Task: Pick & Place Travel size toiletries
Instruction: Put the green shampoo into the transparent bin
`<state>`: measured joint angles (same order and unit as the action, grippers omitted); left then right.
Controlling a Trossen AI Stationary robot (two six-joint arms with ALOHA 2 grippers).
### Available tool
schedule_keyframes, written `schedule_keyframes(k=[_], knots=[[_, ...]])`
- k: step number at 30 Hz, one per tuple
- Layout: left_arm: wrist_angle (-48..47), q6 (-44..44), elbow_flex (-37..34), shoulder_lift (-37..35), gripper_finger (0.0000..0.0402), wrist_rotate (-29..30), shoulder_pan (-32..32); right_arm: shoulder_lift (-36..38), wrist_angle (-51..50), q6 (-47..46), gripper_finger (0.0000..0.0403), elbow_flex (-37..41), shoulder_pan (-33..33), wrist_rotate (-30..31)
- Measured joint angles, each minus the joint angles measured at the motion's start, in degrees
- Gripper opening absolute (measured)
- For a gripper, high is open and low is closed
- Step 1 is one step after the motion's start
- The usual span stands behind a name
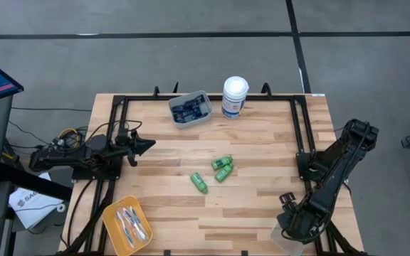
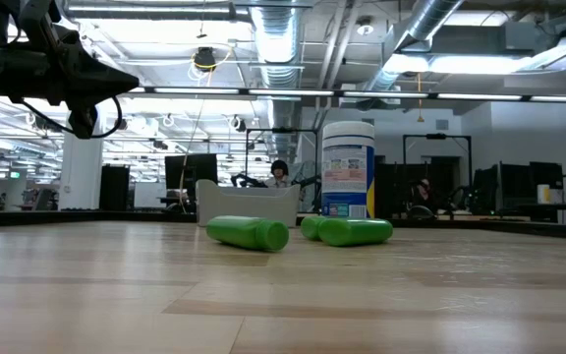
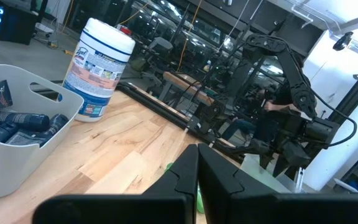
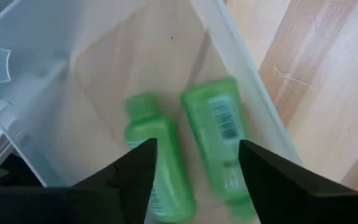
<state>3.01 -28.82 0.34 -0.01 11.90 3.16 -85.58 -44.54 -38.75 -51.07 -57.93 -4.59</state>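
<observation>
- Two green bottles (image 4: pixel 191 155) lie in the clear bin (image 4: pixel 73 81) at the table's (image 1: pixel 262 156) near right corner; release step.
- Right gripper (image 4: pixel 194 171) hovers above them, fingers spread, holding nothing.
- Next: fetch three bottles mid-table (image 1: pixel 216 173).
- Left gripper (image 1: pixel 146 145), pressed together, waits by the left edge.

Both arms are matte black, built of chunky jointed links. The left arm (image 1: pixel 84 153) carries a thin black cable looping behind its jaws. The right arm (image 1: pixel 333 171) has thick angular fingers (image 4: pixel 135 168), black, with flat slanted edges.
</observation>
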Motion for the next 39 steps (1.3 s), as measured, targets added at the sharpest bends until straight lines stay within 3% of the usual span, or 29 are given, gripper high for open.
schedule_keyframes(k=[5, 9, 17, 26, 34, 39], knots=[[0.0, 0.0, 0.0, 0.0, 0.0002, 0.0, 0.0, 0.4, -3.7, -3.6, 0.0233, -3.0, 1.6, -0.1], [0.0, 0.0, 0.0, 0.0, 0.0002, 0.0, 0.0, 3.8, -6.5, -0.3, 0.0223, -8.7, 5.0, 1.1], [0.0, 0.0, 0.0, 0.0, 0.0002, 0.0, 0.0, 10.5, -7.4, 16.4, 0.0206, -15.1, 19.9, 21.0], [0.0, 0.0, 0.0, 0.0, 0.0002, 0.0, 0.0, 3.1, -0.7, 37.3, 0.0221, -15.1, 39.3, 19.7], [0.0, 0.0, 0.0, 0.0, 0.0002, 0.0, 0.0, -7.5, 0.3, 47.2, 0.0226, -15.1, 53.0, 12.1], [0.0, 0.0, 0.0, 0.0, 0.0002, 0.0, 0.0, -12.9, 1.8, 53.5, 0.0226, -15.1, 58.3, 10.1]])
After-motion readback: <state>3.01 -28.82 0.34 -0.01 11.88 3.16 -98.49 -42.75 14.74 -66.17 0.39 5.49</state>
